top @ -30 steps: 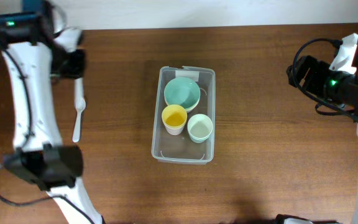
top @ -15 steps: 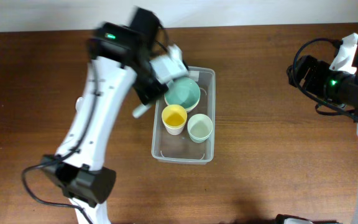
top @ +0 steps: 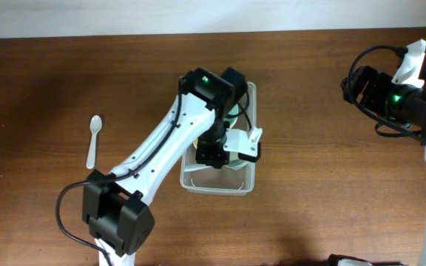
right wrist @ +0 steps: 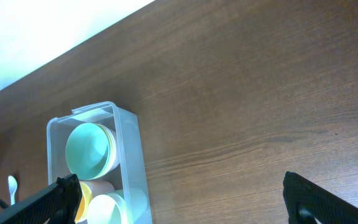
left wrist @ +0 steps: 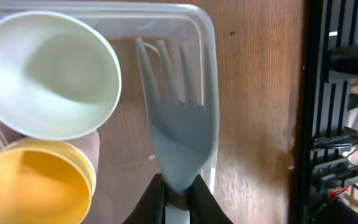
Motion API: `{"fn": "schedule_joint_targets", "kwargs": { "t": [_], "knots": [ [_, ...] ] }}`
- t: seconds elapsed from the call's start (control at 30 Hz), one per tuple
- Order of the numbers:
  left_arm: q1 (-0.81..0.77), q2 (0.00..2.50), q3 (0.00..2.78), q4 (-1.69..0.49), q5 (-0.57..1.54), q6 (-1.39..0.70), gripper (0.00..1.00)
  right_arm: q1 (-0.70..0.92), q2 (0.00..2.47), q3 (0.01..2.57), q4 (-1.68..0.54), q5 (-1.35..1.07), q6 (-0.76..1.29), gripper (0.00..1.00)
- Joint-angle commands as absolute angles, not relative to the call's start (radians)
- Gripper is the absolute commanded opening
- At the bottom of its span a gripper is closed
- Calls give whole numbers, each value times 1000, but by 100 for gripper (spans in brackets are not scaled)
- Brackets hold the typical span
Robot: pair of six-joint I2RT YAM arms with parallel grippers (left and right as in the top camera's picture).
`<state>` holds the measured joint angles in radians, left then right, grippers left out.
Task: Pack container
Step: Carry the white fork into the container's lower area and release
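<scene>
The clear container (top: pixel 217 185) stands at mid-table and holds a teal bowl (right wrist: pixel 91 148), a yellow cup (left wrist: pixel 30 186) and a pale green cup (left wrist: pixel 48 74). My left gripper (top: pixel 217 151) hangs over the container, shut on the handle of a pale grey fork (left wrist: pixel 179 124). The fork's tines point along the container's inner wall (left wrist: pixel 207 43) beside the pale green cup. The fork is partly hidden under the arm in the overhead view. My right gripper (top: pixel 353 87) is open and empty at the far right, well away from the container (right wrist: pixel 126 155).
A white spoon (top: pixel 93 140) lies on the wooden table at the left. My left arm stretches from the front left across to the container. A dark rack with cables (left wrist: pixel 337 112) stands beyond the table edge in the left wrist view.
My left arm has swung from the table's far left, by the spoon, to over the container, carrying the fork. The right arm has not moved.
</scene>
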<state>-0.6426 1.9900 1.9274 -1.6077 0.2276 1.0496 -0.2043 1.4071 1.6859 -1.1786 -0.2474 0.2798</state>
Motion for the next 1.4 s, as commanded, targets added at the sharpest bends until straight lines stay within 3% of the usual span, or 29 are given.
{"fn": "schedule_joint_targets", "kwargs": {
  "t": [0.0, 0.2, 0.33, 0.37, 0.4, 0.6, 0.67, 0.93, 1.07, 1.17, 1.37],
  "knots": [
    [-655, 1995, 1918, -1596, 283, 1095, 7, -211, 1403, 1696, -1179, -238, 269, 99],
    [-654, 1995, 1917, -1594, 316, 1095, 21, -211, 1403, 1696, -1179, -238, 269, 99],
    [-654, 1995, 1917, -1594, 314, 1094, 38, -211, 1403, 1696, -1179, -238, 269, 99],
    [-654, 1995, 1917, -1596, 294, 1093, 61, -211, 1403, 1696, -1178, -238, 269, 99],
    [-654, 1995, 1919, -1602, 267, 1092, 65, -211, 1403, 1696, -1179, -238, 269, 99],
    [-636, 1946, 1994, -1662, 136, 965, 65, -211, 1403, 1696, -1179, -238, 269, 99],
    [-614, 1904, 2013, -1681, 112, 958, 100, -211, 1403, 1696, -1178, -238, 269, 99],
    [-412, 1749, 2015, -1629, 115, 918, 100, -211, 1403, 1696, -1179, -238, 269, 99],
    [-242, 1752, 2014, -1473, 115, 653, 100, -211, 1403, 1696, -1178, -238, 269, 99],
    [-73, 1787, 2013, -1386, 115, 335, 100, -211, 1403, 1696, -1179, -238, 269, 99],
    [100, 1902, 2008, -1426, 103, 167, 100, -211, 1403, 1696, -1179, -238, 269, 99]
  ]
}}
